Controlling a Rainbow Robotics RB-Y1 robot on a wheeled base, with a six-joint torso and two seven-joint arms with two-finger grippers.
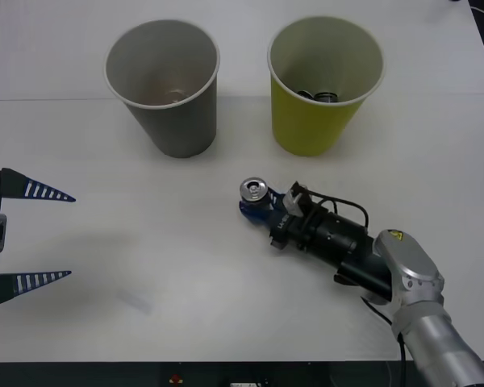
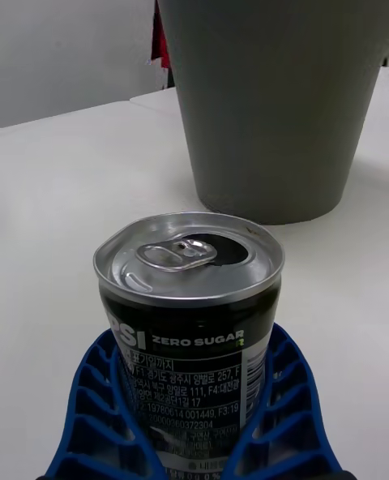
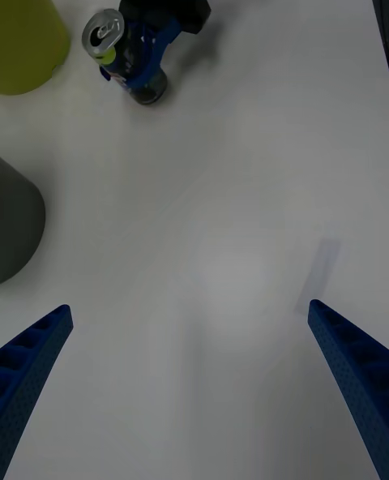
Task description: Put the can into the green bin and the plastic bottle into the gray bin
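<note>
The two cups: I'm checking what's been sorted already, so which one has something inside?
Both do. The green bin is on the robot's right. Dark items lie at its bottom, while the gray bin beside it has something clear and shiny inside.

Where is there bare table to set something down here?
Free: the wide stretch between the open left gripper and the can, in front of the gray bin. Crowded: around the right gripper, closed on the can just before the green bin.

The white tabletop [image 1: 145, 266] carries the gray bin [image 1: 164, 85] far left, the green bin [image 1: 323, 85] far right, the can [image 1: 254, 197] nearer.
</note>
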